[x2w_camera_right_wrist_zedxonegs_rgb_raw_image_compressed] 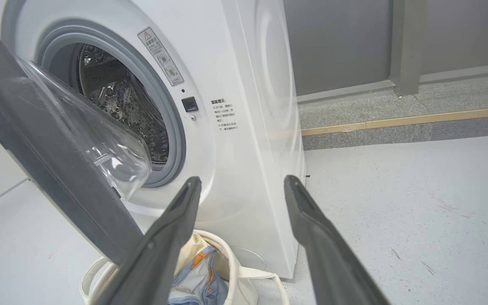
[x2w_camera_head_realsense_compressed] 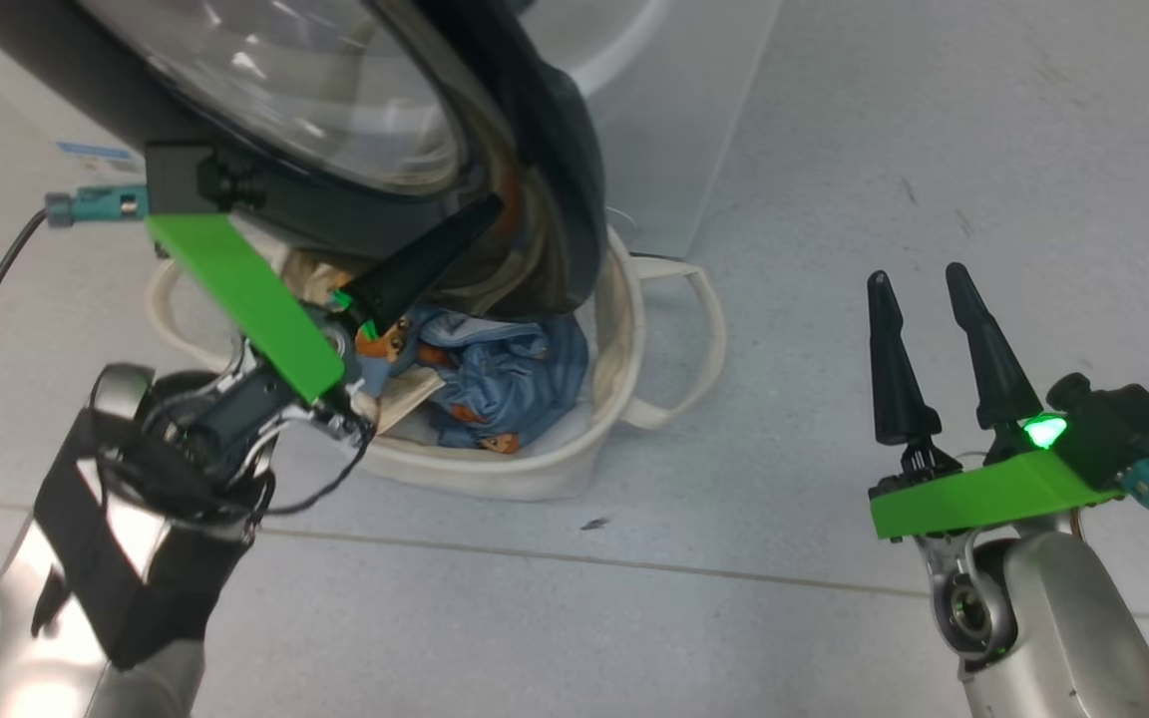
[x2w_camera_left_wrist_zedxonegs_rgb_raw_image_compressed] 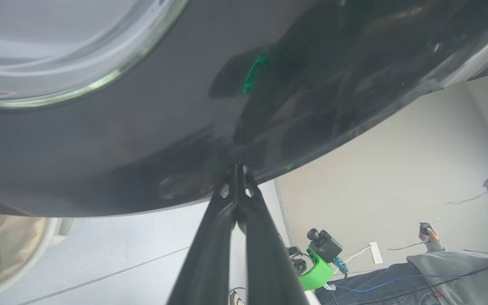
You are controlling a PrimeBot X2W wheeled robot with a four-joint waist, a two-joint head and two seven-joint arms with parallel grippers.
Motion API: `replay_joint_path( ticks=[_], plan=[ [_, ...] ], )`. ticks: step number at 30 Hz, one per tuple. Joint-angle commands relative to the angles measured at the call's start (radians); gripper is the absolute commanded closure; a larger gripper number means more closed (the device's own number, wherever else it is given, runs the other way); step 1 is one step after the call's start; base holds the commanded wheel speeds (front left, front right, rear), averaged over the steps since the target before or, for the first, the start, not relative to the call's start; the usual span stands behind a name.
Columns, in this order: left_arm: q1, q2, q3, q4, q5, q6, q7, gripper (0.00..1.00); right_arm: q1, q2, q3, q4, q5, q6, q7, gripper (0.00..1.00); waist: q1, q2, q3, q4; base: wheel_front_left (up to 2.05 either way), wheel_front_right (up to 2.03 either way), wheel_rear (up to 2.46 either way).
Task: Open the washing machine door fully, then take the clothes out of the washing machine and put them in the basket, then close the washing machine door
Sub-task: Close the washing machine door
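The washing machine door [x2w_camera_head_realsense_compressed: 555,150] stands partly open over the basket, its black rim [x2w_camera_left_wrist_zedxonegs_rgb_raw_image_compressed: 142,140] close above my left wrist camera. My left gripper [x2w_camera_head_realsense_compressed: 480,214] is shut, holding nothing, and its fingertips [x2w_camera_left_wrist_zedxonegs_rgb_raw_image_compressed: 237,171] touch the rim's outer face. The clothes [x2w_camera_head_realsense_compressed: 495,369], light blue with orange bears, lie in the cream basket [x2w_camera_head_realsense_compressed: 495,474] under the door. My right gripper [x2w_camera_head_realsense_compressed: 924,279] hangs open and empty over the floor, to the right of the basket. Between its fingers [x2w_camera_right_wrist_zedxonegs_rgb_raw_image_compressed: 307,203] I see the white washing machine [x2w_camera_right_wrist_zedxonegs_rgb_raw_image_compressed: 244,84], and up to their left its bare metal drum [x2w_camera_right_wrist_zedxonegs_rgb_raw_image_compressed: 112,97].
The basket [x2w_camera_right_wrist_zedxonegs_rgb_raw_image_compressed: 244,288] sits on the floor against the machine's front, with one handle [x2w_camera_head_realsense_compressed: 704,339] sticking out to the right. A person's hand [x2w_camera_left_wrist_zedxonegs_rgb_raw_image_compressed: 428,233] holding a controller and a lap in grey clothing show in the left wrist view. A raised kerb [x2w_camera_right_wrist_zedxonegs_rgb_raw_image_compressed: 396,123] runs behind the machine.
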Motion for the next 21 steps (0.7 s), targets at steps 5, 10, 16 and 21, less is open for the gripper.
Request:
replay_joint_path(
  ticks=[5,10,16,21],
  plan=[
    [0.055,0.102,0.004,-0.098,0.112,-0.007,-0.098,1.00,-0.012,0.008,0.029,-0.053,-0.001,0.000,-0.012,0.00,0.0000,0.0000,-0.025,0.055,0.00,0.00,0.00],
    [0.126,0.166,-0.033,-0.108,0.315,-0.007,-0.301,1.00,-0.002,0.008,0.044,-0.061,-0.005,0.000,-0.012,0.00,0.0000,0.0000,-0.067,0.107,0.00,0.00,0.00],
    [0.197,0.203,-0.023,-0.036,0.577,0.030,-0.576,1.00,0.021,0.008,0.076,-0.076,-0.011,0.000,-0.012,0.00,0.0000,0.0000,-0.115,0.155,0.00,0.00,0.00],
    [0.267,0.206,-0.030,-0.004,0.728,0.105,-0.745,1.00,0.043,0.008,0.097,-0.088,-0.011,0.000,-0.012,0.00,0.0000,0.0000,-0.141,0.181,0.00,0.00,0.00]
  ],
)
